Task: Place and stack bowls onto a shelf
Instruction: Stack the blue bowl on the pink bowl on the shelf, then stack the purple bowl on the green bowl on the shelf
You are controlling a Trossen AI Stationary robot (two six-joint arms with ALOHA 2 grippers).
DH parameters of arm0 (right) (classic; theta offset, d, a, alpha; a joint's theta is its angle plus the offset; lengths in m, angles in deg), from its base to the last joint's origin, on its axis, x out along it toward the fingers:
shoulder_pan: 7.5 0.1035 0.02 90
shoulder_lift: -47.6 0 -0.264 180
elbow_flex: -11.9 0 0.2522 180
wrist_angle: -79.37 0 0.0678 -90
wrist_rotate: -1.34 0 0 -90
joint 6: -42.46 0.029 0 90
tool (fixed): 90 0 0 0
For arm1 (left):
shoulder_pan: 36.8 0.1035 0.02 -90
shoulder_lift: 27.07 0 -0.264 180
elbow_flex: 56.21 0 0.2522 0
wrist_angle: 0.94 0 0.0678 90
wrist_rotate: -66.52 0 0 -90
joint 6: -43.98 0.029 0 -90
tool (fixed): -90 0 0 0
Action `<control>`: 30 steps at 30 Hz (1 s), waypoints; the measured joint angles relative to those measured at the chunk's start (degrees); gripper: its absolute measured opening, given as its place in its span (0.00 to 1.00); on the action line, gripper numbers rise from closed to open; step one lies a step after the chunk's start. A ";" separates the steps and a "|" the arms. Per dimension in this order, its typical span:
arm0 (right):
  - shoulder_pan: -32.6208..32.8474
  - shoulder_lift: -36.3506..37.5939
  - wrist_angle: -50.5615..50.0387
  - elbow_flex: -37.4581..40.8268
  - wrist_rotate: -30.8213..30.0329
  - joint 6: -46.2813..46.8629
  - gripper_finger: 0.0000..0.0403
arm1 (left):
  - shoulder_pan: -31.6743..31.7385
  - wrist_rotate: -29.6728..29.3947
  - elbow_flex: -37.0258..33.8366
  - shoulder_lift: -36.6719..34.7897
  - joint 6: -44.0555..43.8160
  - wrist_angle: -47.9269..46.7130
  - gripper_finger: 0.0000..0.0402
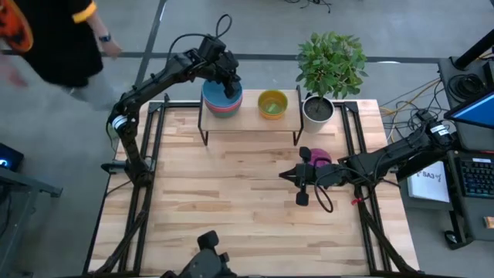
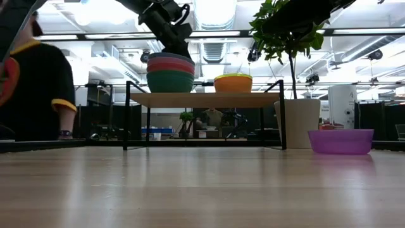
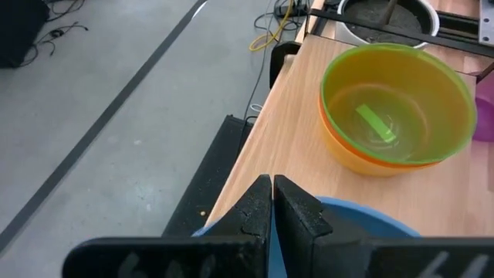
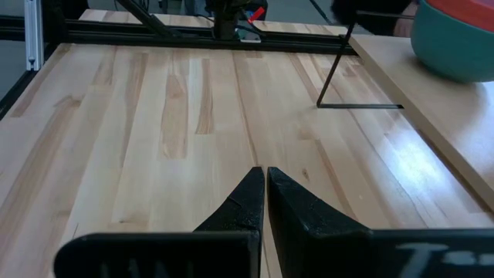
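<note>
Fingers pressed flat together on both my arms, with nothing between them. My left fingers [image 3: 272, 207] hang over the stack of larger bowls [image 1: 222, 101] at the left end of the shelf [image 1: 251, 121], just above the blue bowl [image 3: 363, 224] that tops the stack; under it I can see red and teal rims. Beside that stack, farther along the shelf, sits the second stack [image 3: 397, 108], a lime green bowl nested inside an orange one. My right fingers [image 4: 265, 197] hover high over bare counter [image 1: 231, 208] in front of the shelf, pointing toward the left side. The purple bowl [image 1: 319, 158] rests on the counter next to my right arm, near the shelf's right leg. A white plant pot [image 1: 318, 110] with a leafy plant stands at the shelf's right end. A person in a dark top [image 1: 58, 38] is beyond the counter's far left corner.
</note>
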 joint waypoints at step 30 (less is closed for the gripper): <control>-8.80 -0.02 -37.94 -6.37 6.09 48.52 0.02 | -19.00 7.48 -49.32 -46.81 -11.98 33.89 0.00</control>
